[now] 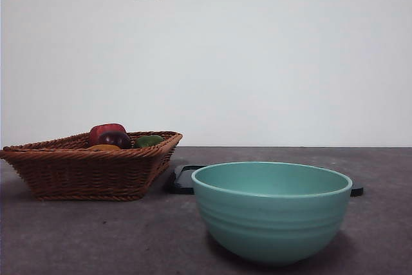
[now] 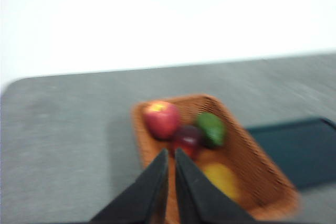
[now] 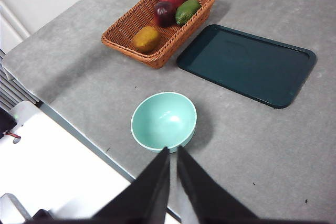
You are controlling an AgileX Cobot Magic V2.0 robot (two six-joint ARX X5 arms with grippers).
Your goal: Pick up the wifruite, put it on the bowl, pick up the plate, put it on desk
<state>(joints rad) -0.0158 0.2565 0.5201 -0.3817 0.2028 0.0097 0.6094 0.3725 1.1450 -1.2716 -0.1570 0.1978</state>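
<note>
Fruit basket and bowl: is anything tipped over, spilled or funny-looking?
Nothing stands out. The brown wicker basket sits flat with four fruits inside it, including the orange-brown wifruite. The mint-green round bowl stands upright and empty, and the dark flat rectangular tray lies level on the grey desk.

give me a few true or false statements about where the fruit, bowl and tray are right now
1. The wifruite lies in the wicker basket. True.
2. The bowl holds a fruit. False: it is empty.
3. The dark tray lies flat on the desk beside the basket. True.
4. The left gripper grips the green fruit. False: its jaws are shut on nothing, short of the basket.
5. The right gripper holds nothing. True.
</note>
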